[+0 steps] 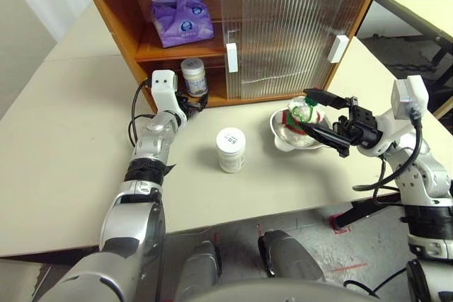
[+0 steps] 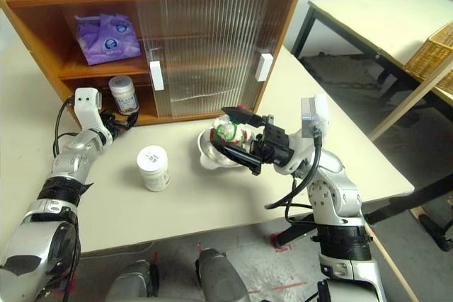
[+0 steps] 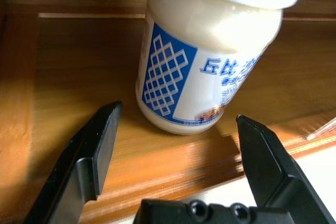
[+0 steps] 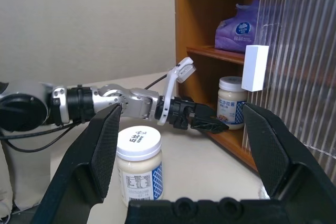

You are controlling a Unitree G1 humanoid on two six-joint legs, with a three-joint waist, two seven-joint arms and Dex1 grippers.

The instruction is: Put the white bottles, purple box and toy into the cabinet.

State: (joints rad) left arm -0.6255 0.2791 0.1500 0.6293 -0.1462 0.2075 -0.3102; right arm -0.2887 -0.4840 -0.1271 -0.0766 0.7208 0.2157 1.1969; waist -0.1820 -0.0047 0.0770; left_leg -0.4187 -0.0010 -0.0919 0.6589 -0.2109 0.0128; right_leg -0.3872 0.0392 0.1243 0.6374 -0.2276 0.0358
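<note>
The cabinet (image 1: 117, 5) stands at the back of the table, its left half open. On its upper shelf lies the purple box (image 1: 182, 20). One white bottle (image 1: 193, 76) stands upright on the lower shelf. My left gripper (image 3: 177, 115) is open right in front of that bottle, its fingers on either side of the base without touching it. The other white bottle (image 1: 231, 149) stands on the table. The toy (image 1: 303, 114) sits in a metal bowl (image 1: 281, 136). My right gripper (image 1: 304, 109) hovers over it, open and empty, pointing left.
Ribbed sliding doors (image 1: 283, 26) with white handles (image 1: 231, 57) cover the cabinet's right half. A second table (image 2: 368, 19) and a wicker basket (image 2: 435, 51) stand at the far right. The table's front edge (image 1: 269, 210) runs just before me.
</note>
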